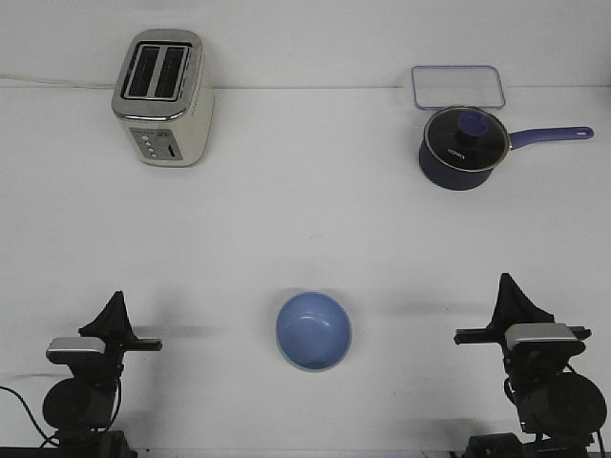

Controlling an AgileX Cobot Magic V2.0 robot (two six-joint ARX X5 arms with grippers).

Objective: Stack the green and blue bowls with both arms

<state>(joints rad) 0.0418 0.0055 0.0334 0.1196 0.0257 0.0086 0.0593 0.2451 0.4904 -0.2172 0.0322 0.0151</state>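
Note:
The light blue bowl [313, 330] sits upright on the white table, near the front edge and midway between my two arms. No separate green bowl shows; only a thin pale rim [349, 336] runs along the blue bowl's right and lower edge, and I cannot tell what it is. My left gripper [116, 300] is held still above the table at the front left, its fingers together in a point, empty. My right gripper [506, 282] is moving above the table at the front right, also closed to a point and empty. Both are well clear of the bowl.
A silver toaster [162, 95] stands at the back left. A dark navy saucepan [464, 145] with a glass lid and a handle pointing right stands at the back right. A clear rectangular lid [458, 86] lies behind it.

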